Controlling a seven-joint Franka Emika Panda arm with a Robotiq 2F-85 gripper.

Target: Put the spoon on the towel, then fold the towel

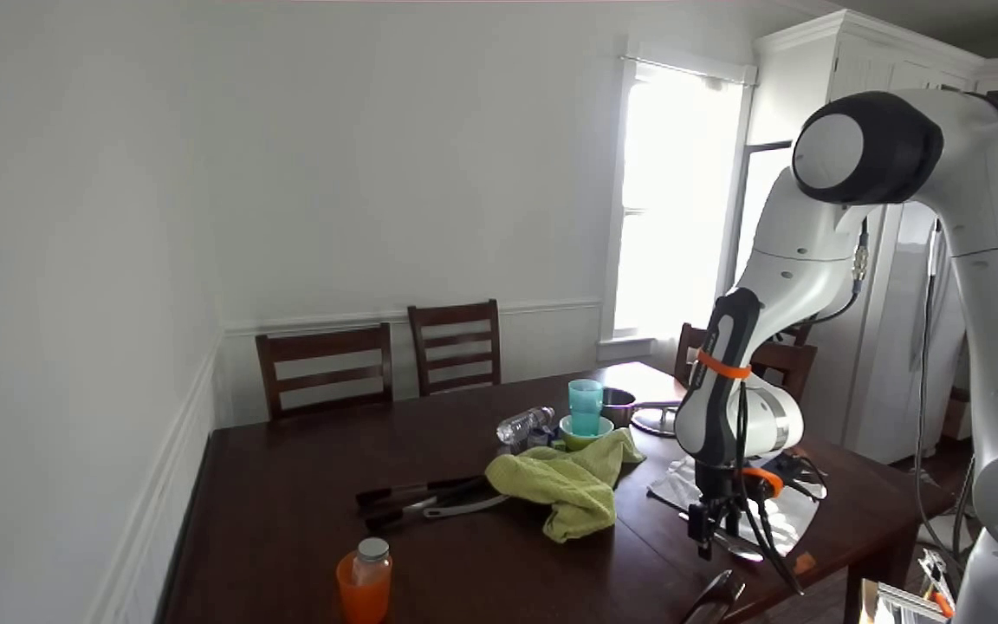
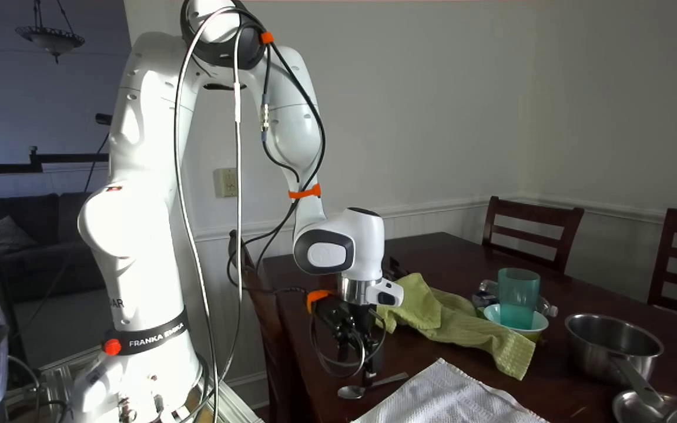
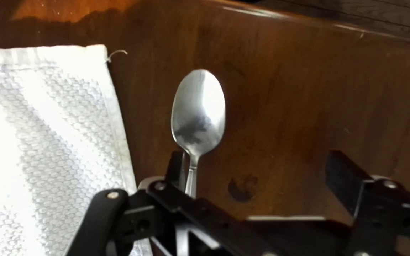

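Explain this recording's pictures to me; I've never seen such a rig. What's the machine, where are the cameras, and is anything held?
You are looking at a white robot arm with a black pincer at its end. Two pictures come from cameras standing outside the robot; the close-up comes from the wrist camera.

On the dark table are a spoon, a white towel beside it and a rumpled green cloth. A teal cup stands in a bowl, near a metal pot.

Nothing is held: the pincer is wide open, and the spoon's handle shows beside one of its fingers.
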